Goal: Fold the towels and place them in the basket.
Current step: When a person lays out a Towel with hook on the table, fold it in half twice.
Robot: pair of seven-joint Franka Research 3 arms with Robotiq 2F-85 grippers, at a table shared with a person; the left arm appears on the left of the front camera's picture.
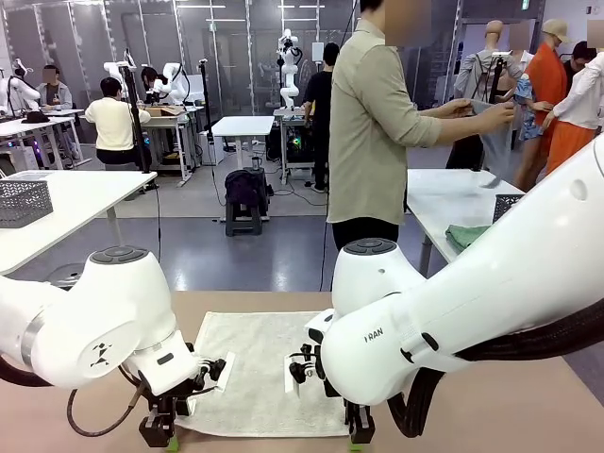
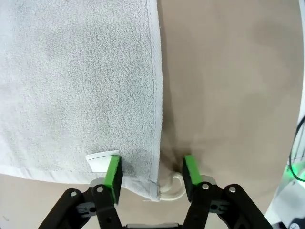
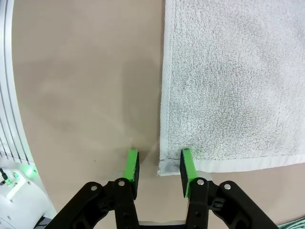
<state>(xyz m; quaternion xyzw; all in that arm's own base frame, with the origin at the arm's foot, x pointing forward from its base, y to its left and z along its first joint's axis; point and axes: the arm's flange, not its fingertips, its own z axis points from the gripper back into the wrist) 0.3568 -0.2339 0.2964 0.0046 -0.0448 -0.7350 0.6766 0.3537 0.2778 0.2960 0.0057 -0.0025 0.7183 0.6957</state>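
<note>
Spanning the foreground, tan table, matt and bare apart from one cream towel spread flat at its middle; grey floor and white lab tables beyond. Far left: white side table carrying a grey basket; seated people at desks behind it. Left arm, bulky and white, covering the towel's left edge. Left gripper down at the towel's near corner, jaws partly spread, one pad on the cloth beside a white tag, the other on the table by a white loop; nothing clamped. Centre rear: stool with a dark bag. Right gripper at the opposite near corner, jaws likewise apart, astride the hem. Person standing at the far side. Right arm hiding much of the far-right table, where a green towel lies crumpled near a dark basket.
</note>
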